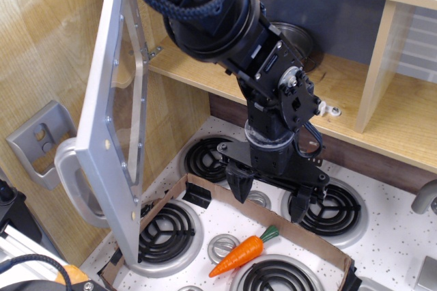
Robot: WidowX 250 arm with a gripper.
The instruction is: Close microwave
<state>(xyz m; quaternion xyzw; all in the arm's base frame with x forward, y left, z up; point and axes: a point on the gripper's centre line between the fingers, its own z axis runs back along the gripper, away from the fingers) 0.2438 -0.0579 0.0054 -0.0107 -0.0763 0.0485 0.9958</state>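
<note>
The microwave is a light-wood compartment point(205, 72) with a silver-grey door point(113, 120) swung wide open toward me at the left. The door has a clear window and a chunky grey handle point(72, 182) on its outer side. My gripper point(270, 195) hangs over the toy stovetop, right of the door and below the compartment. Its two black fingers are spread apart with nothing between them. It does not touch the door.
A toy carrot point(242, 253) lies on the speckled stovetop point(382, 243) among black coil burners. A brown cardboard strip point(293, 229) crosses the stovetop. A metal pot point(297, 42) sits inside the shelf. A small grey holder point(41, 137) is fixed on the left wall.
</note>
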